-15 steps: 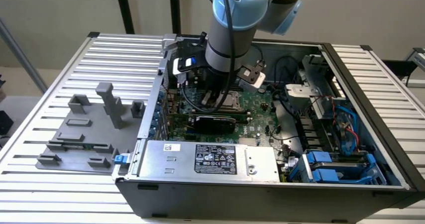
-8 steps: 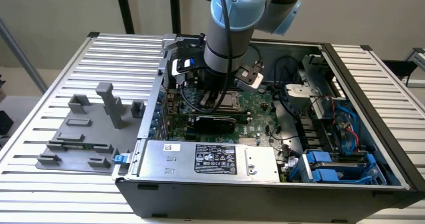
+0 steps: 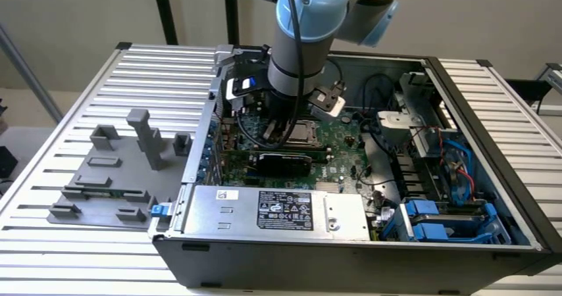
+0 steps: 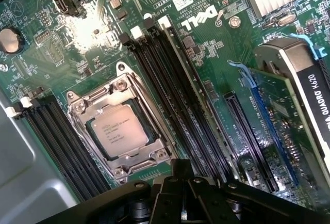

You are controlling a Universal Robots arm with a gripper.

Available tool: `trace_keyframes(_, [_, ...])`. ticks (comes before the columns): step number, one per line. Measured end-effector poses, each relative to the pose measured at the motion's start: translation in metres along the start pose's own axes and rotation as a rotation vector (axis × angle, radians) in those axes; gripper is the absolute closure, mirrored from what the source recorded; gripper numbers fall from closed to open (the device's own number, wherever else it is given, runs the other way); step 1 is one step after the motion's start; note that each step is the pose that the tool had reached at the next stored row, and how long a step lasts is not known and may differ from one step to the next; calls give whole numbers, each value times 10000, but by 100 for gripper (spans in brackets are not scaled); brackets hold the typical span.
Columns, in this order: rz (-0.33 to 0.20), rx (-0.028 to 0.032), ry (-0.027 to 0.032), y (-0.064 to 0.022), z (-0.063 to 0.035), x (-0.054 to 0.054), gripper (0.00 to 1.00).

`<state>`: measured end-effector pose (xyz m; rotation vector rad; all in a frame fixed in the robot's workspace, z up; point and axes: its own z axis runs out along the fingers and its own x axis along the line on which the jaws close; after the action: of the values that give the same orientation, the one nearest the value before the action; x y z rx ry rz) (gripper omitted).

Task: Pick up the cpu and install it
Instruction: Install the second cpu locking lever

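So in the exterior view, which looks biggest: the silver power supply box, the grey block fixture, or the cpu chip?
1. Silver power supply box
2. Grey block fixture, looks nearly as big, so these two are close.
3. cpu, far smallest, sitting in its socket on the green board.

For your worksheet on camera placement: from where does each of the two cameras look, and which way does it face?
Exterior view: off the arm, above and in front of the open computer case, looking down into it; the arm reaches in.
Wrist view: on the wrist, looking down at the motherboard; dark parts of the hand edge the picture.
Shared: the cpu in its socket.
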<state>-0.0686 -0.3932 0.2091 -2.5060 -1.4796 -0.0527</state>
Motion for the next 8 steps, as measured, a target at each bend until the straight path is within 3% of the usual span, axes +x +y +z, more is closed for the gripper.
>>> trace_keyframes(8, [2,-7,-10,-4,48,3,89])
